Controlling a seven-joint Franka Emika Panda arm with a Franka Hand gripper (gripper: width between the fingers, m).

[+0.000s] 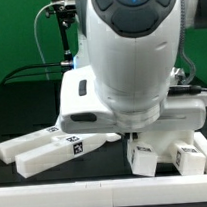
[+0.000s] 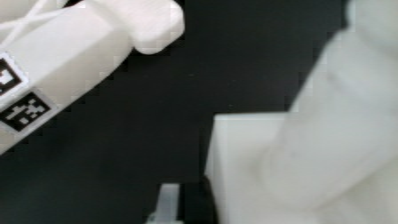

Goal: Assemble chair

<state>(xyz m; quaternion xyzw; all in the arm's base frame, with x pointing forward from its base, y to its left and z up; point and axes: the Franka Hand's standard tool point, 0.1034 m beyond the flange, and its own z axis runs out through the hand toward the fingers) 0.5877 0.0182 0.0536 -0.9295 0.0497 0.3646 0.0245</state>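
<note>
- Over the middle of the black table (image 1: pixel 105 159), the arm (image 1: pixel 128 50) bends low and forward. Its bulky white wrist fills most of the exterior view.
- The pincer is hidden behind that bulk in the exterior view. Whether anything sits between the jaws cannot be told.
- Unassembled, the chair (image 1: pixel 54 147) lies in loose white pieces on the table.
- Two long bars (image 1: pixel 40 151) lie side by side at the exterior view's left, one showing a black-and-white tag (image 1: pixel 76 145) on top.
- Two short blocks (image 1: pixel 143 159) sit under the wrist toward the exterior view's right, near each other and apart from the long bars.
- Wrist view: a bar (image 2: pixel 71 50) with a tag runs aslant over the dark table. A white block (image 2: pixel 267 175) lies apart from it. A blurred white shape rises beside the block, too soft to identify.
</note>
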